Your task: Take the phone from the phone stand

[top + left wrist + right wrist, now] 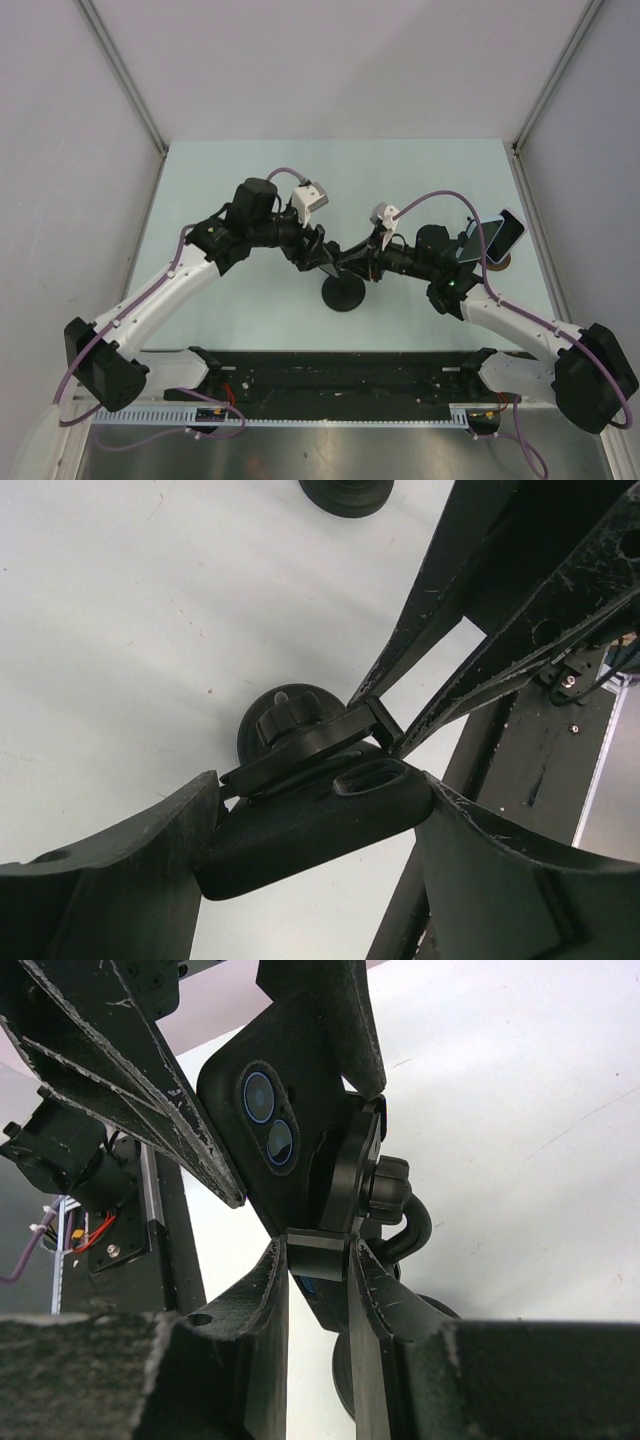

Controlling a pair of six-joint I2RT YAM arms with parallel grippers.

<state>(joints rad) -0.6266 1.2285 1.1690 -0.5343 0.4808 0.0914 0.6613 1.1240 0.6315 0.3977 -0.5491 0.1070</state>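
A black-cased phone (300, 835) sits in the clamp of a black phone stand (292, 742) with a round base (343, 294) at mid-table. My left gripper (315, 825) is shut across the phone's edges; in the top view it (320, 252) reaches in from the left. In the right wrist view the phone's back with two camera lenses (268, 1125) faces me. My right gripper (318, 1260) is shut on the stand's clamp block (318, 1252), below the phone; in the top view it (358, 262) comes from the right. The left gripper's fingers (150, 1080) flank the phone there.
A second phone in a light case (495, 238) leans on a small stand at the table's right edge, behind my right arm. A dark round object (345, 492) lies at the top of the left wrist view. A black rail (340, 365) runs along the near edge.
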